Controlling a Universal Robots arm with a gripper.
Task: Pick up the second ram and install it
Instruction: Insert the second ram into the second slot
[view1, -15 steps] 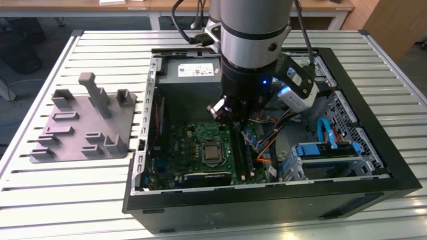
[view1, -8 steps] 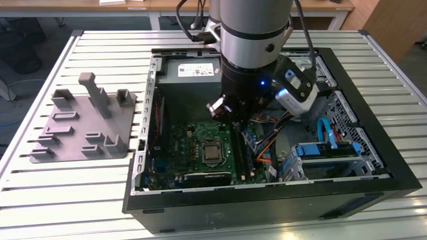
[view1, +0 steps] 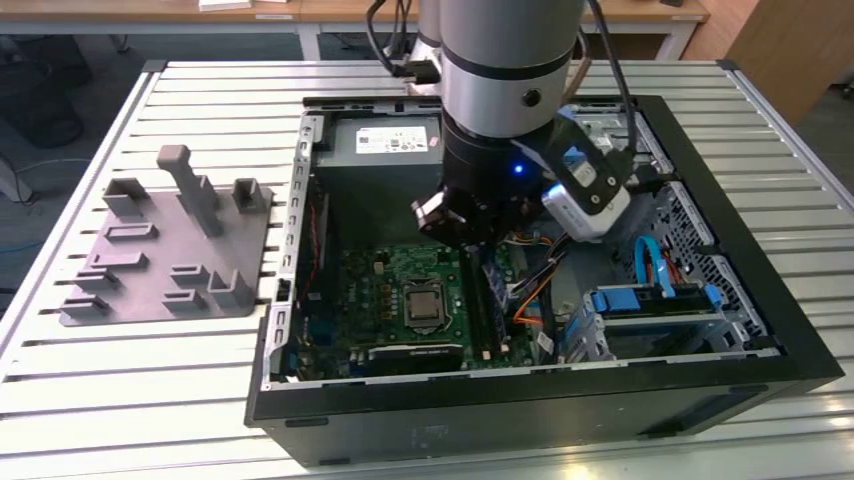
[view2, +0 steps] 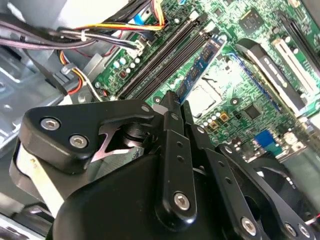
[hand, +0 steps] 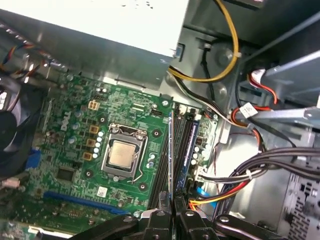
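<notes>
- The gripper (hand: 172, 219) is clenched on the second ram (hand: 171, 155), inside the open computer case (view1: 534, 400).
- The second ram stands on edge along the black slots (hand: 161, 165).
- It sits just beside the processor (hand: 122, 154), near the motherboard (hand: 65, 150) edge by the cables (hand: 235, 182).

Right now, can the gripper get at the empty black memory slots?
Probably yes: the case stands open, the gripper holding the second ram hangs right over the slots, and the cables lie beside them.
</notes>
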